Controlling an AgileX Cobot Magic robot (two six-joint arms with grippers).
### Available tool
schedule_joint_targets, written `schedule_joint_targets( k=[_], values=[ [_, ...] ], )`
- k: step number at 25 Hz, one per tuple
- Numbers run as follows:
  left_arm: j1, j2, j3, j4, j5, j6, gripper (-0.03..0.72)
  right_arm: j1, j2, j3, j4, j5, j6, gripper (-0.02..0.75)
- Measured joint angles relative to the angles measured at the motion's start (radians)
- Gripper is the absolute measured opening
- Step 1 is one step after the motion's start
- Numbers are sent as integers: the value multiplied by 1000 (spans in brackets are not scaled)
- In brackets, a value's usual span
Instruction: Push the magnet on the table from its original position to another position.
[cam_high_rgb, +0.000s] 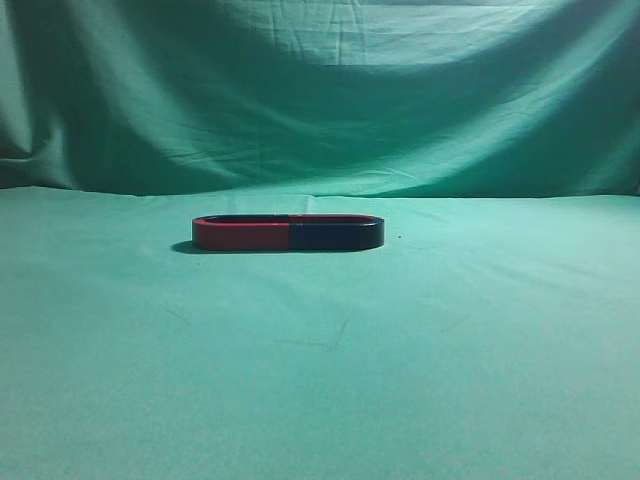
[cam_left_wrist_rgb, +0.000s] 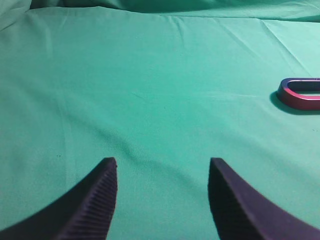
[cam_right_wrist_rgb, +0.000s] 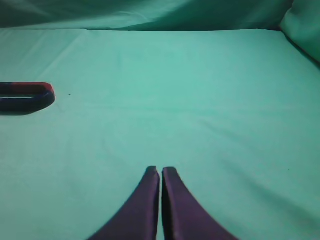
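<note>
The magnet (cam_high_rgb: 337, 233) is a pair of U-shaped pieces, each with one red arm and one navy arm. It lies flat on the green cloth table (cam_high_rgb: 320, 380), the open ends of the pieces meeting so the two form one long oval. The right wrist view shows the magnet's right end at its left edge, far left of my right gripper (cam_right_wrist_rgb: 161, 170), which is shut and empty. The left wrist view shows the magnet's left end at its right edge, far right of my left gripper (cam_left_wrist_rgb: 162, 161), which is open and empty. Neither gripper shows in the exterior view.
A wrinkled green cloth backdrop (cam_high_rgb: 320, 90) rises behind the table. Folds of the same cloth show at the far edges of the left wrist view (cam_left_wrist_rgb: 150, 5) and the right wrist view (cam_right_wrist_rgb: 302, 25).
</note>
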Motion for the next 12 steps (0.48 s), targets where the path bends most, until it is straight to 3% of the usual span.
schedule_joint_targets(
  k=[12],
  values=[
    [0, 0, 0, 0, 0, 0, 372, 0, -1, 0, 0, 2, 0, 0]
  ],
)
